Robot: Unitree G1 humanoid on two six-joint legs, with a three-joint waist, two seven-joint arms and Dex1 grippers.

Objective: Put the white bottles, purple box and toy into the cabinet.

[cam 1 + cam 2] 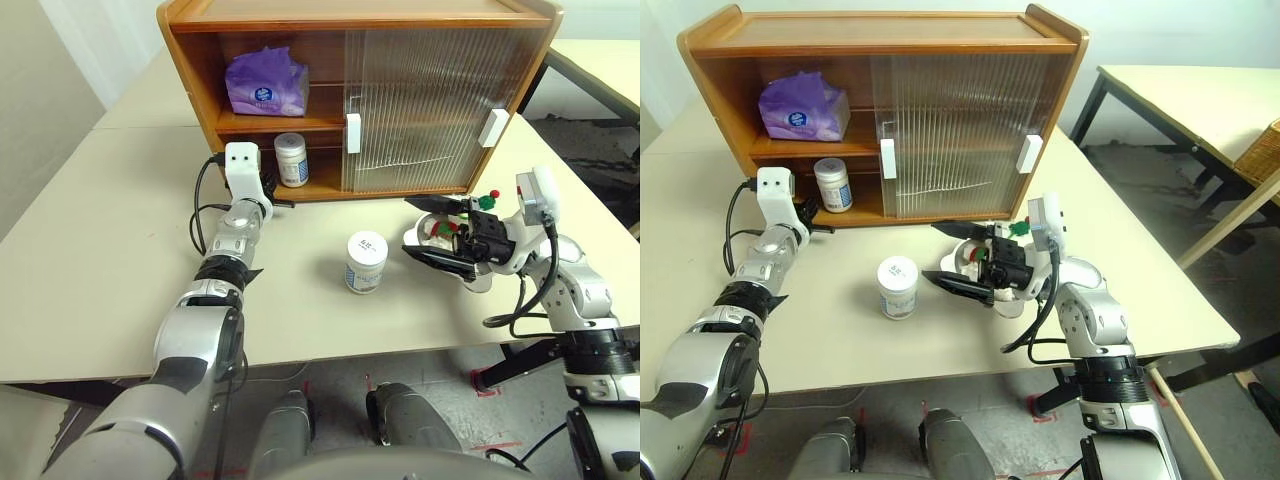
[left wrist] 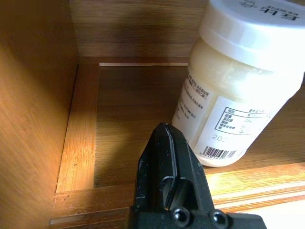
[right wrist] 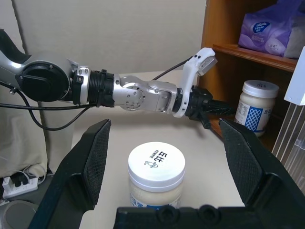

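- Cabinet (image 1: pixel 300 20) stood at upper centre of the head view on the desk (image 1: pixel 100 250), its left half uncovered.
- Purple box (image 1: pixel 265 82) lay on the upper shelf, upper left of centre.
- One white bottle (image 1: pixel 291 159) stood on the lower shelf; the second white bottle (image 1: pixel 366 262) stood on the desk at mid-frame, well apart from the first.
- Left tool (image 2: pixel 164 157) was pinched narrow, empty, at the lower shelf's front edge just beside the shelved bottle.
- Right tool (image 3: pixel 164 162) stood wide, empty, right of centre, its fingers pointing toward the desk bottle without contact.
- Toy (image 1: pixel 440 228) lay partly hidden behind the right tool.
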